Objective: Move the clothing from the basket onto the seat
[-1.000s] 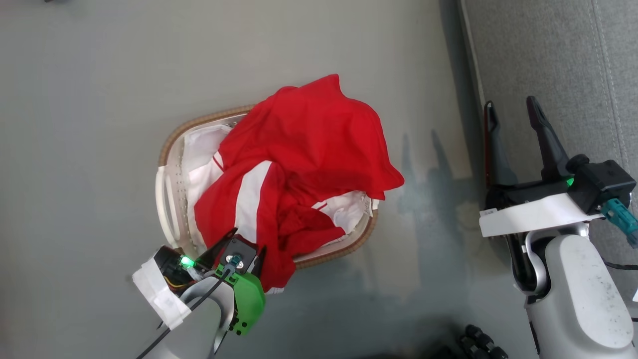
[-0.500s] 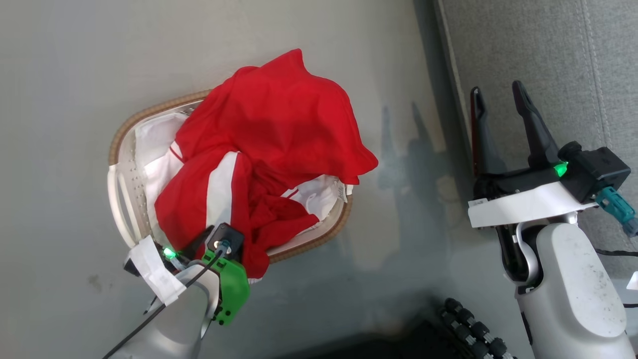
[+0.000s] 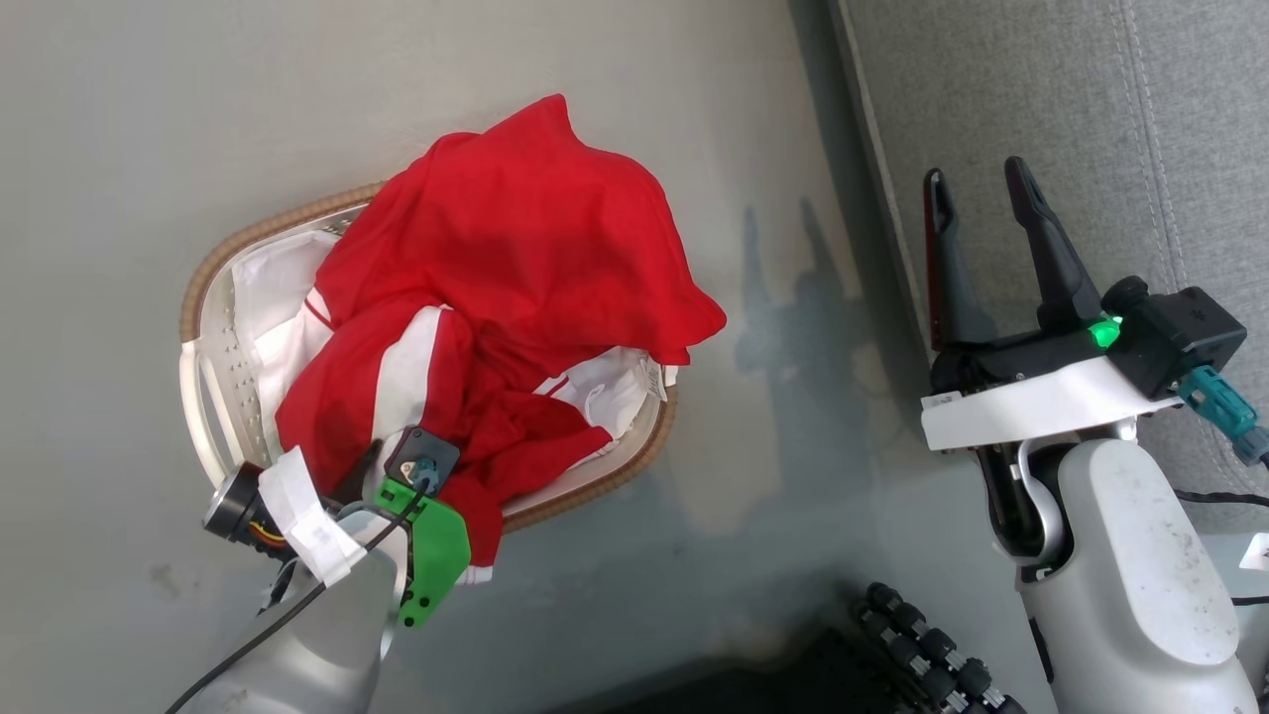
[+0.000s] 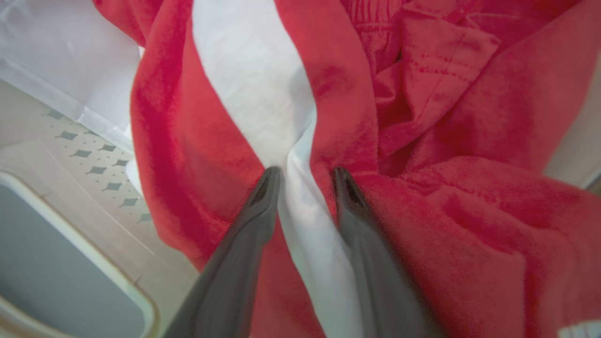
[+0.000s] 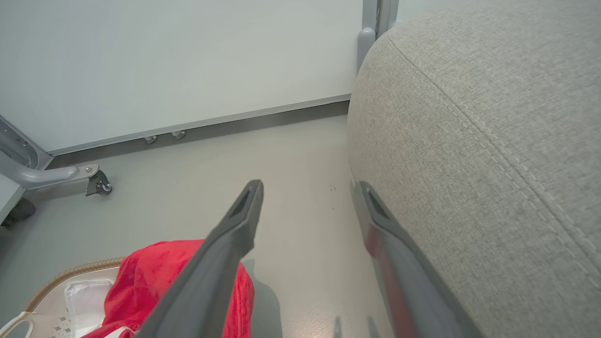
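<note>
Clothing [image 3: 516,258] (red, white-striped) lies heaped in the basket [image 3: 210,377] on the floor [image 3: 149,99], spilling over the near rim. Left gripper [image 4: 304,174] is down in the heap, fingers either side of a bunched fold of white stripe; clamped or not, cannot tell. Right gripper [image 3: 976,177] hangs at the seat [image 3: 1041,79] edge — fingers wide apart, nothing between.

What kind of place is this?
Probably an indoor test room staged like a home: smooth grey floor, large grey woven-fabric upholstered seat, and a grey metal frame on a caster by a pale wall.
</note>
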You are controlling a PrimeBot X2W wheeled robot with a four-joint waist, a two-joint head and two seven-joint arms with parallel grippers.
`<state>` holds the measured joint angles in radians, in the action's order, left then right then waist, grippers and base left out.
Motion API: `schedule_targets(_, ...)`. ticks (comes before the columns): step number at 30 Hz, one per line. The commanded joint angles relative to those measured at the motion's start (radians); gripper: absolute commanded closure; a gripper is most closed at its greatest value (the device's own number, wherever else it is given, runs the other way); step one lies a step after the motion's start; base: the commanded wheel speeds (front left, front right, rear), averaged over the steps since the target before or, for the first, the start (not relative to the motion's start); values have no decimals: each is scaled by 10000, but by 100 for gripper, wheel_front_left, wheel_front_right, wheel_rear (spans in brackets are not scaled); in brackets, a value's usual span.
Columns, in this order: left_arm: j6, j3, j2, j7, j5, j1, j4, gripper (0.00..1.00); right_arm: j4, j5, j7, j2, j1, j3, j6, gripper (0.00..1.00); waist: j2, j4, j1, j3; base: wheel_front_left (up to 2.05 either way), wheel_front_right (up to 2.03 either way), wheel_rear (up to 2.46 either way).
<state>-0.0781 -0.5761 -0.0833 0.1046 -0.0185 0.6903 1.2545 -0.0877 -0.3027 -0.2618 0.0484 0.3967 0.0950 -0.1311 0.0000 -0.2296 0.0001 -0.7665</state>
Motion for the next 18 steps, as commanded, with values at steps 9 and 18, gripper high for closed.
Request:
schedule_targets(9, -3, -46, -58, 135, 239, 195, 22, 100, -111, -109, -49, 36, -67, -56, 7, 0, 0, -44, -1, 214, 0, 0, 0)
schedule_targets(18, 500, 53, 169, 1196, 744, -145, -492, 100, -324, 151, -49, 38, -255, -273, 5, 0, 0, 242, -1, 1137, 0, 0, 0)
